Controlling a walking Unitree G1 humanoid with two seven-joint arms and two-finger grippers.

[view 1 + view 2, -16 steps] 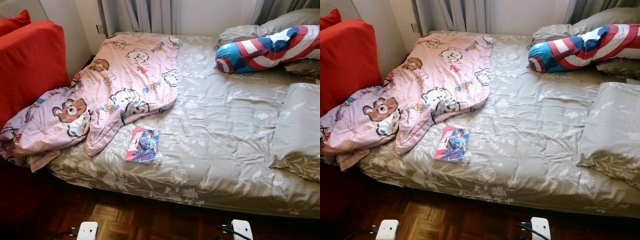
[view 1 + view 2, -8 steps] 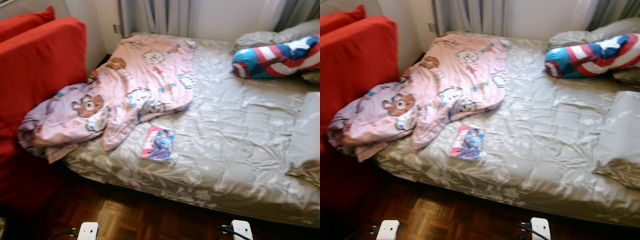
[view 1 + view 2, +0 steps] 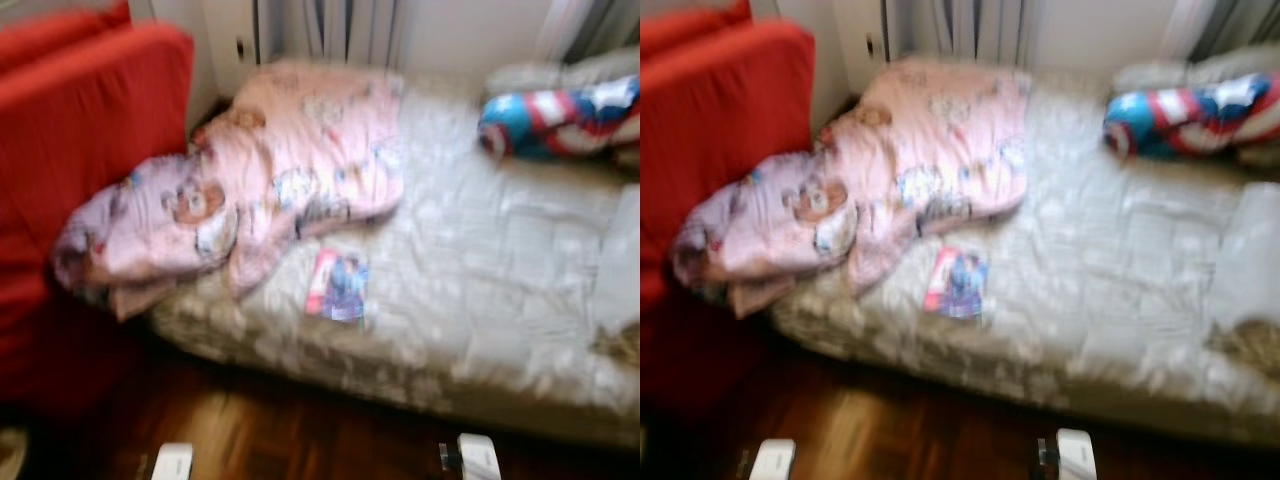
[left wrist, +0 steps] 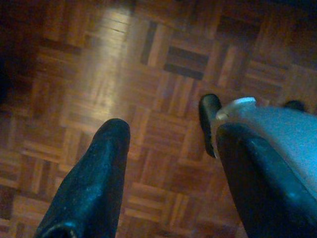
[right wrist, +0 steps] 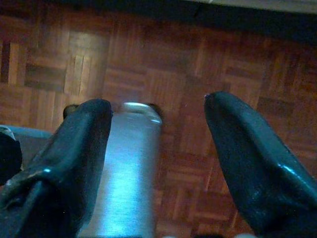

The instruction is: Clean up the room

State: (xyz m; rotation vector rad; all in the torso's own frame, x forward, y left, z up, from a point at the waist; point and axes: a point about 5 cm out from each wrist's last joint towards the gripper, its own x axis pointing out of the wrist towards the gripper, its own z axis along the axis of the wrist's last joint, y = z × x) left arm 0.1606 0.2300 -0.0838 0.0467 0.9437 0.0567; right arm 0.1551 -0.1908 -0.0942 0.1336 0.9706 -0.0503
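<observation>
The head views are blurred. A bed (image 3: pixel 500 300) with a grey floral cover stands ahead. A crumpled pink cartoon blanket (image 3: pixel 290 180) lies over its left part and hangs off the near left corner. A small colourful book (image 3: pixel 340 285) lies near the bed's front edge. A red, white and blue bolster (image 3: pixel 560 110) rests at the far right. My left gripper (image 4: pixel 171 144) hangs open above the parquet floor. My right gripper (image 5: pixel 158 124) hangs open over the floor too, with nothing between its fingers.
A red sofa (image 3: pixel 70 170) stands close at the left of the bed. A grey pillow (image 3: pixel 620 260) lies at the bed's right edge. Curtains (image 3: pixel 330 25) hang behind the bed. Dark parquet floor (image 3: pixel 300 430) runs between me and the bed.
The whole picture has shifted right and grown blurrier, so the camera has turned left and moved. The things on the bed lie as before.
</observation>
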